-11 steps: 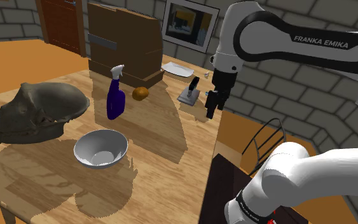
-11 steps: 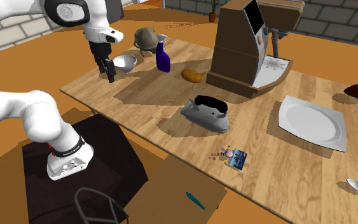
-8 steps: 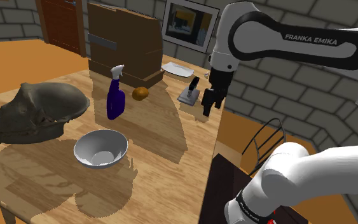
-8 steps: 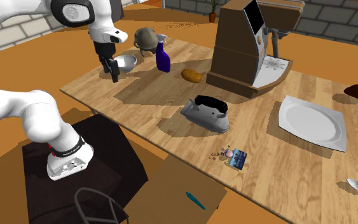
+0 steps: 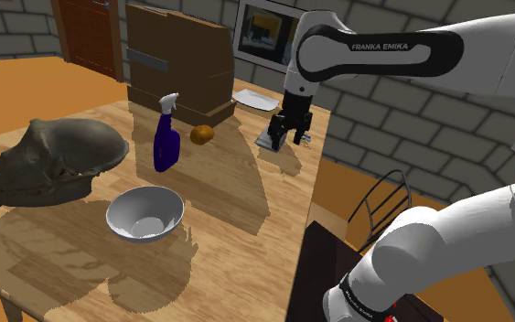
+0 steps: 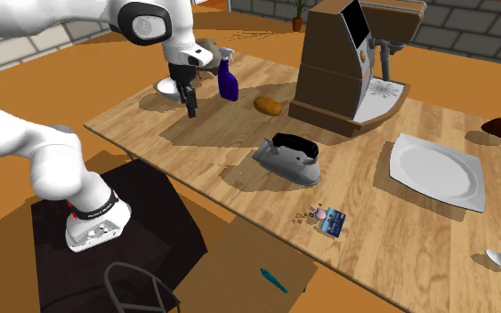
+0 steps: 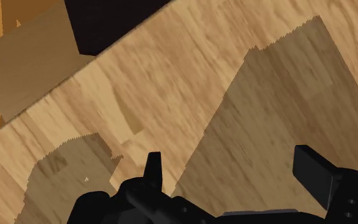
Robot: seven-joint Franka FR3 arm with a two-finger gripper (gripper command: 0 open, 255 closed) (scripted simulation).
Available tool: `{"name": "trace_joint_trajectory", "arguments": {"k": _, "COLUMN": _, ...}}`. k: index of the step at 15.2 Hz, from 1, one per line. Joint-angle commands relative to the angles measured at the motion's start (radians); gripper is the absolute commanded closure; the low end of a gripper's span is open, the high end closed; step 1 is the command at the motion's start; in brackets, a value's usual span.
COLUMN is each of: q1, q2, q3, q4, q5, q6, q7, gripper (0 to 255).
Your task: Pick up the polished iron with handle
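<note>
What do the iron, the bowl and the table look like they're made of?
The iron: grey body with pale glints, likely polished metal; its black handle could be plastic. The bowl: silvery with soft highlights, probably metal. The table: brown streaky grain lines, apparently wood, matte.

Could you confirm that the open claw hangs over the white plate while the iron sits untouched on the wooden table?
Not quite: the open claw hangs over bare wood near the blue spray bottle, not the white plate, which lies far off at the second exterior view's right. The iron does sit untouched on the wooden table.
</note>
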Motion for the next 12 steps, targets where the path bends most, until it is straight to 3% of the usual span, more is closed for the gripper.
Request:
{"name": "trace_joint_trajectory", "arguments": {"k": 1, "q1": -0.021, "q2": 0.064, "q3": -0.004, "q4": 0.041, "q5": -0.007, "q6": 0.037, "q7": 0.037, "gripper": 0}}
{"name": "trace_joint_trajectory", "arguments": {"k": 12, "q1": -0.119, "q2": 0.384, "q3": -0.063, "q4": 0.312, "q5": -0.042, "q6": 0.157, "q7": 0.207, "gripper": 0}}
